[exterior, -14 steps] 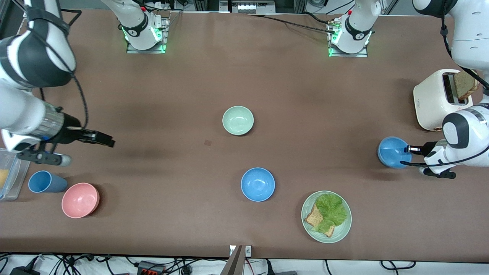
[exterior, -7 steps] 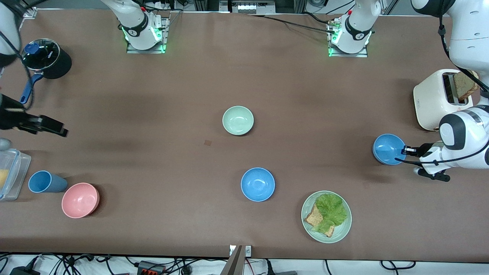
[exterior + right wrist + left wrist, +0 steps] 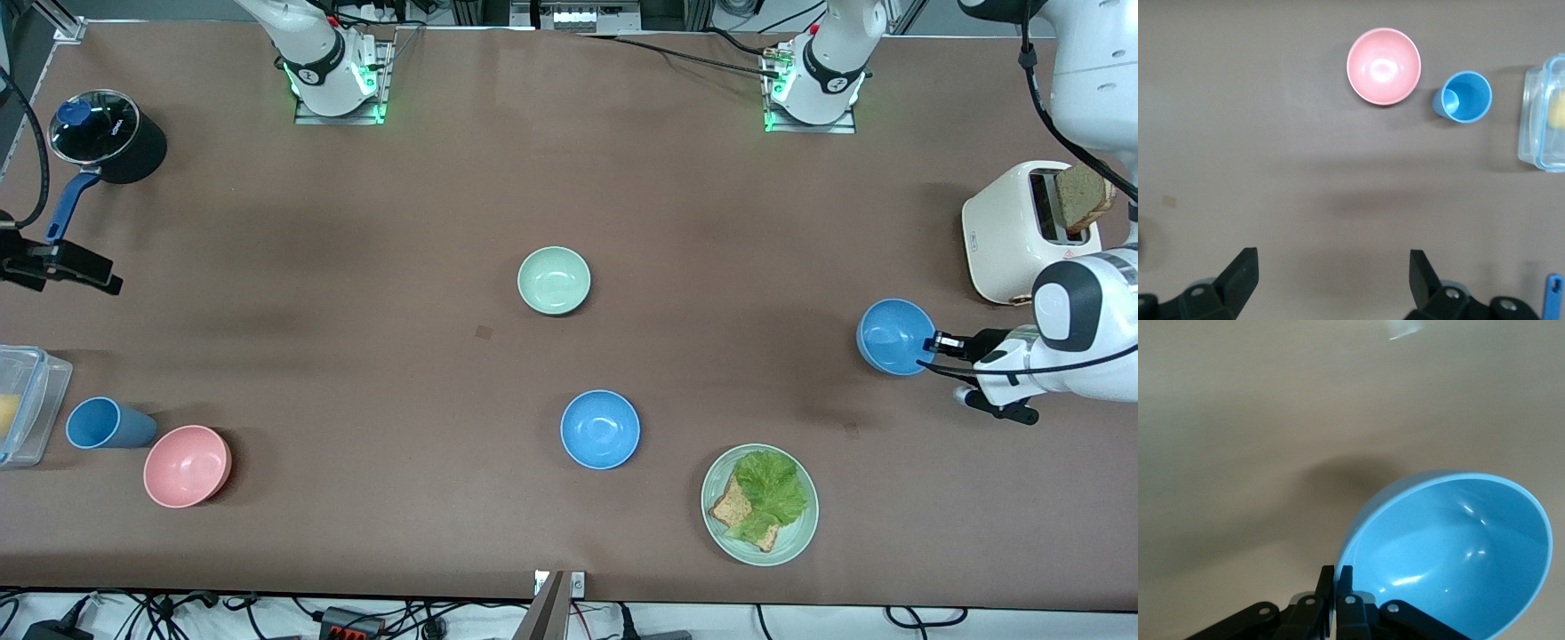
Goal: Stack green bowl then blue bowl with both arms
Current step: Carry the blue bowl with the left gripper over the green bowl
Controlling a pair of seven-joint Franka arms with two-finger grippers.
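left gripper (image 3: 935,344) pinching blue bowl (image 3: 892,336), fingertips hidden

A high front camera overlooks the whole table (image 3: 356,222); both wrist cameras look down at it closely.

No text is reading clearly anywhere. The round black glass-lidded pot (image 3: 108,133) is carrying a small pale mark on its lid, and the cream-white toaster (image 3: 1022,231) is showing a tiny dark mark on its side (both too small to make out). The white arm bases are wearing round emblems, equally illegible.
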